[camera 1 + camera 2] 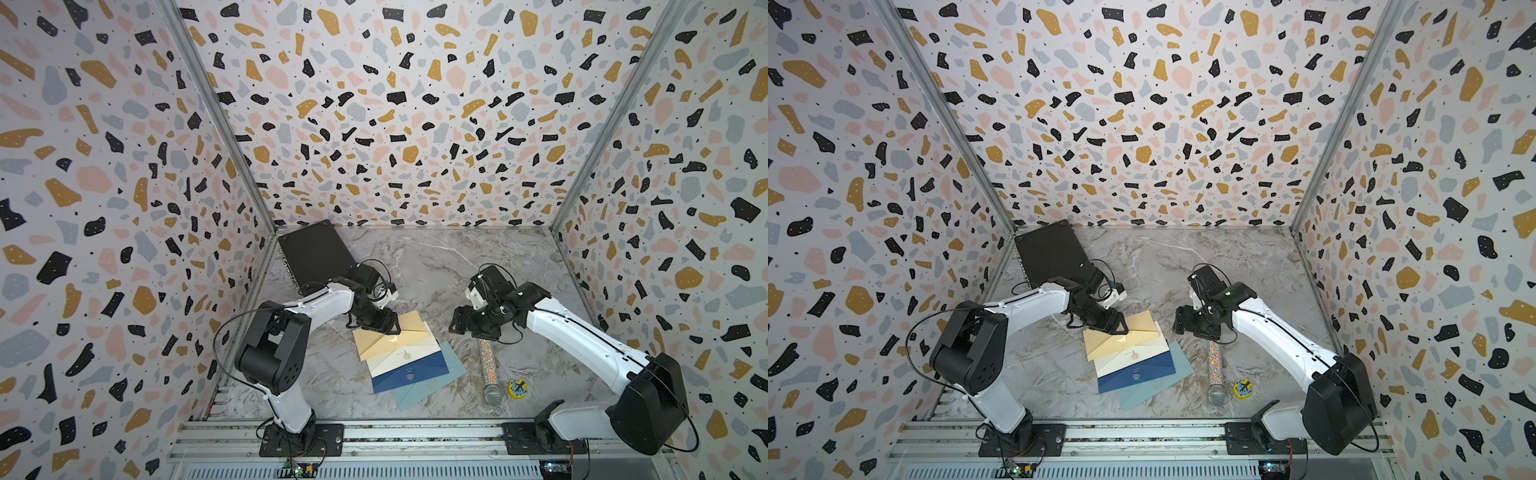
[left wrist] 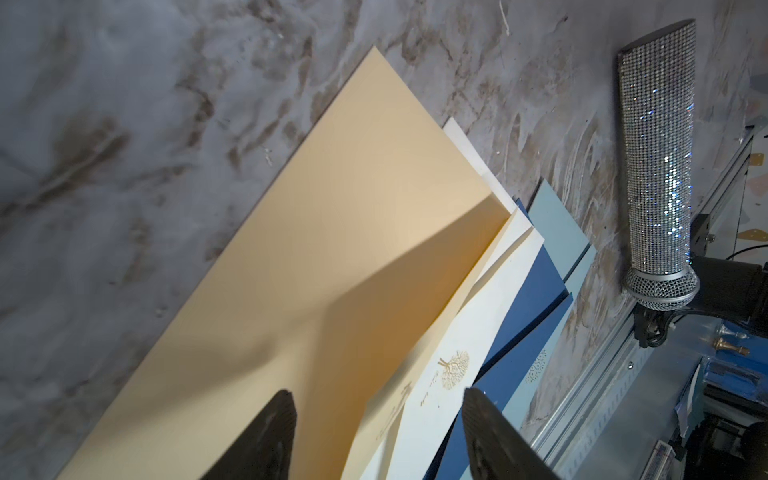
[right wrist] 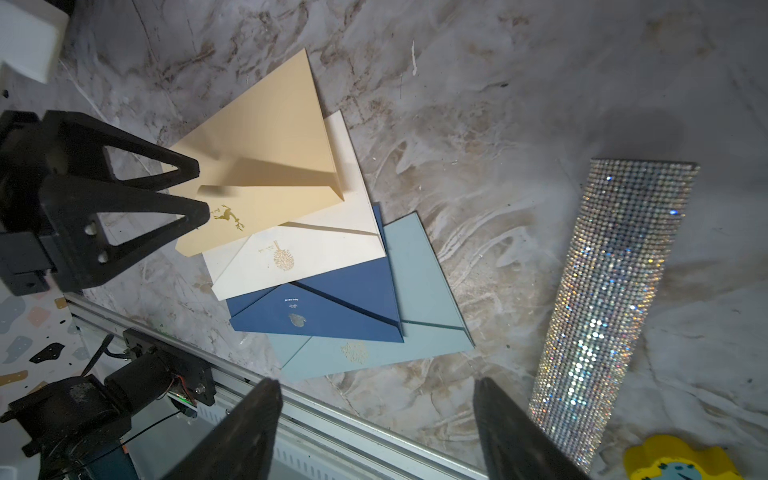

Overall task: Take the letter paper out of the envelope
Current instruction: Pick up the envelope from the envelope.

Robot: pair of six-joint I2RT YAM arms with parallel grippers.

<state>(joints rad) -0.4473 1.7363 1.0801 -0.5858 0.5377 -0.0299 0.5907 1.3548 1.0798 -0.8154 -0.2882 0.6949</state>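
Tan envelope [image 3: 270, 166] topmost in fanned stack on marble table [image 1: 457, 257], over cream envelope [image 3: 324, 249], navy envelope [image 3: 332, 316], pale blue envelope [image 3: 419, 282]. Raised flap and gold deer print [image 3: 227, 216] shown plainly in right wrist view only. Left gripper [image 3: 201, 191] seen there spread at envelope's end, flap fold between fingertips, nothing pinched. Pocket under flap shown by left wrist view; letter paper not made out. Right gripper [image 1: 457, 322] spread, empty, beside stack, apart from it.

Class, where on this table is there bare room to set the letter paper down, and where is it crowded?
Bare: the far marble between the black board and the right wall; also the near-left strip beside the envelopes. Crowded: envelopes, microphone, clock toy.
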